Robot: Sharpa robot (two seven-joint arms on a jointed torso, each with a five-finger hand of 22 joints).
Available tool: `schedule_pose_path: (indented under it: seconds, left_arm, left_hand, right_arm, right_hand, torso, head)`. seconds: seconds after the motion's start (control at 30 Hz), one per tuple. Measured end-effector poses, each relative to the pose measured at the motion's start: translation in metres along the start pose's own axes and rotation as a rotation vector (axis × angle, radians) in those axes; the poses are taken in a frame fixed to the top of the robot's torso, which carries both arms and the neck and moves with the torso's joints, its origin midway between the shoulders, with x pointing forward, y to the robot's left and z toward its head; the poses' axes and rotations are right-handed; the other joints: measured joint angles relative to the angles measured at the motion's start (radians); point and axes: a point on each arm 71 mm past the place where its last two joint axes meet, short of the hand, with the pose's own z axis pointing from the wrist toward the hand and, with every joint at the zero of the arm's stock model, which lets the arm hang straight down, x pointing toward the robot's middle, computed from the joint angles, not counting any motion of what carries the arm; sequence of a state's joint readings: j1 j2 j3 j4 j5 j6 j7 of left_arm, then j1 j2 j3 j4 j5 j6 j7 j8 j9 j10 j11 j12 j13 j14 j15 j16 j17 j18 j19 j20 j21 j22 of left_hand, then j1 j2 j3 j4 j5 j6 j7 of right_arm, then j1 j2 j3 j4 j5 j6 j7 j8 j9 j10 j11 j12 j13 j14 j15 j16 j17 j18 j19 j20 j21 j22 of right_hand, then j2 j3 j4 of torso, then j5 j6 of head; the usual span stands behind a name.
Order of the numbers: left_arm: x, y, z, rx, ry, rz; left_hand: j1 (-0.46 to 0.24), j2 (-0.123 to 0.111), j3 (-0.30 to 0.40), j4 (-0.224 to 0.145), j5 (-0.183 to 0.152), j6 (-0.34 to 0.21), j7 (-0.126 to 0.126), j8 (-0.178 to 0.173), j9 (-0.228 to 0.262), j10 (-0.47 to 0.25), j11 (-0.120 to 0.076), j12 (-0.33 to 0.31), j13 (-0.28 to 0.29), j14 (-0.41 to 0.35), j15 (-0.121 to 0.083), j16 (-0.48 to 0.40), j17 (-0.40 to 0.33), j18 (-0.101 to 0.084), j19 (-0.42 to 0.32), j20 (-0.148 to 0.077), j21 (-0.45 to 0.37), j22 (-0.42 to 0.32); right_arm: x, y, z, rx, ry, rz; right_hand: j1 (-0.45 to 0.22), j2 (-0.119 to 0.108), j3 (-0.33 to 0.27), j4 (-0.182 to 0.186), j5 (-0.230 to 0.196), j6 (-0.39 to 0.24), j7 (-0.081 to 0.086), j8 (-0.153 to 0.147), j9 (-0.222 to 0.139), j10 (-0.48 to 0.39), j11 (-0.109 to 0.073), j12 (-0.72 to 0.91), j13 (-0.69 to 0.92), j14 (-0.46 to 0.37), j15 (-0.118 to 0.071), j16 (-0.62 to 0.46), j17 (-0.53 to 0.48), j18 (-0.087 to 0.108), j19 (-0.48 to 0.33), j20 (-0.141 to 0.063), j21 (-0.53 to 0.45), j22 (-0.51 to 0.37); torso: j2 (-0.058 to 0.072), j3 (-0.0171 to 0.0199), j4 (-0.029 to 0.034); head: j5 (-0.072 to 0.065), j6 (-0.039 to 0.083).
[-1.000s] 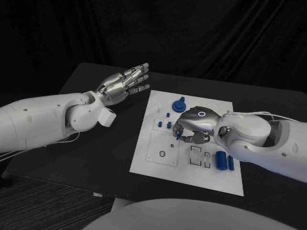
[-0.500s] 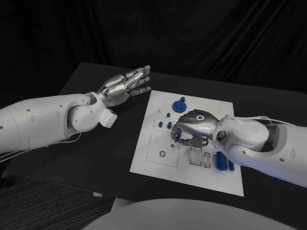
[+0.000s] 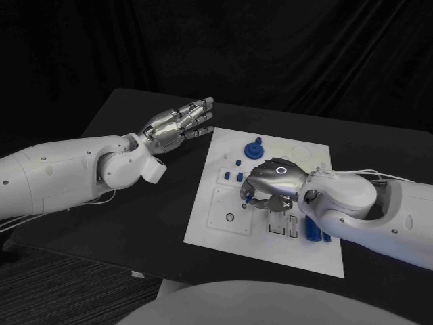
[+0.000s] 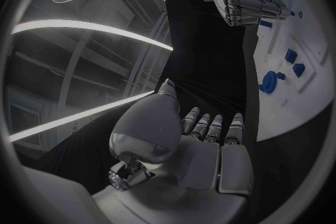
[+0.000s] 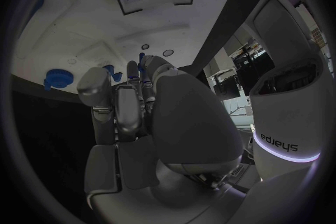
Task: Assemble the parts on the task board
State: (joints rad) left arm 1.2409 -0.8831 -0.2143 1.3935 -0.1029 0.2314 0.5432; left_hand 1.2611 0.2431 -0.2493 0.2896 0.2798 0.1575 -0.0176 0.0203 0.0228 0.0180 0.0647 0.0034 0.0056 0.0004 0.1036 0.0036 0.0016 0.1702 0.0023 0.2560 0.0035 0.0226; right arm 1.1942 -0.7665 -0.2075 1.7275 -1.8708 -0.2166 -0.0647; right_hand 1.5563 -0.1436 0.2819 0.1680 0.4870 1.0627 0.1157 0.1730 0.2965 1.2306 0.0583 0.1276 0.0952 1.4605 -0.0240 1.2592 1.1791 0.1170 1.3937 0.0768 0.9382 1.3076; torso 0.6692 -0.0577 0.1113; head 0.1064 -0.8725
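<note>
Nearest me I see two blue cylinders (image 3: 318, 229) lying at the near right of the flat white board (image 3: 212, 227). My right hand (image 3: 272, 184) sits mid-board, silver fingers curled on a small blue part (image 3: 249, 192). Farther back stands a round blue knob (image 3: 253, 148). My left hand (image 3: 180, 122) hovers off-board, fingers apart, holding nothing.

Sharpa robot: two white arms ending in silver many-fingered hands.
Left arm (image 3: 61, 172) and right arm (image 3: 392, 206) wear smooth white rounded shells dotted with small dark screws; thin pale cables run beside both. The right hand (image 3: 270, 183) carries a small glowing ring; the left hand (image 3: 178, 123) has segmented metallic fingers. "Sharpa" lettering marks the body.
</note>
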Motion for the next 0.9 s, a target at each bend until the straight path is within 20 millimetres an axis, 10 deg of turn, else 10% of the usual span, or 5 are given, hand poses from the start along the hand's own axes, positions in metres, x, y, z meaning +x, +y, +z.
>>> schedule_pose_path:
  seconds: [0.9]
  left_arm:
    - [0.002,0.005,0.000,-0.017,0.009,-0.011]
  left_hand:
    - [0.004,0.004,0.000,0.000,0.000,0.009,0.009,0.000,0.001,0.000,0.000,0.003,0.000,0.000,0.007,0.000,-0.001,0.000,0.000,0.007,0.000,0.002]
  right_arm:
    - [0.013,0.005,0.002,0.004,-0.004,0.011]
  right_hand:
    - [0.000,0.000,0.003,-0.003,-0.001,-0.004,0.003,-0.004,-0.003,0.004,-0.003,-0.001,-0.001,0.000,0.000,0.000,-0.006,0.000,0.000,0.000,0.000,0.000]
  torso:
    - [0.002,0.0029,-0.0018]
  head:
    - [0.006,0.000]
